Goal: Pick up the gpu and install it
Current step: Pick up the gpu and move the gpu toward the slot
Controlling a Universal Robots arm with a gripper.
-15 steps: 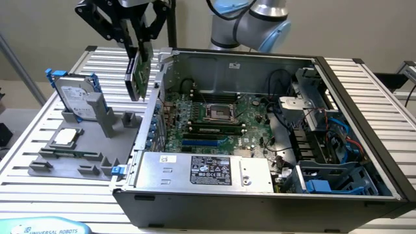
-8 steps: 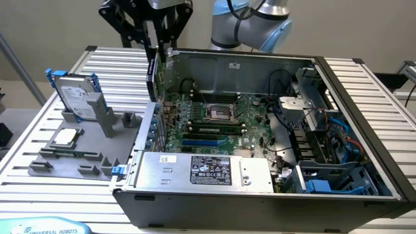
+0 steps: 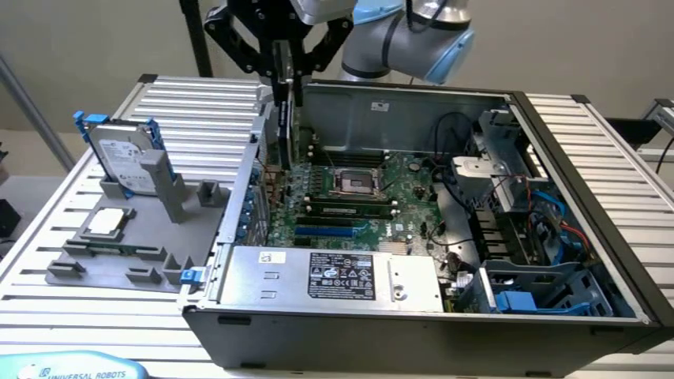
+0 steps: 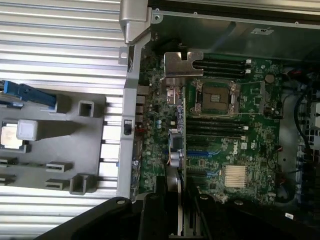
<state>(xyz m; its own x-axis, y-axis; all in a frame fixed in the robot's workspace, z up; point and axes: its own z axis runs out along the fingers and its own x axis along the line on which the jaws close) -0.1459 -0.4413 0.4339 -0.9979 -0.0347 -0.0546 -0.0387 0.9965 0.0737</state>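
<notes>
worktop: slatted; at the frame's left a grey holder carries a hard drive and a processor chip.
tool: upper centre, black fingers clamped on the gpu's top edge.
gpu: edge-on and upright, hanging inside the open computer case near its left wall, over the motherboard.
hard to tell: whether the card's lower edge touches a slot; the arm is cut off at the frame's top.

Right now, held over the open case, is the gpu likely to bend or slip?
Probably stiff: the gpu hangs straight below the pincer, without sag. It could pivot, I think, since only its upper part is pinched. Likely fragile: the card looks very thin, seen edge-on above the motherboard.
</notes>
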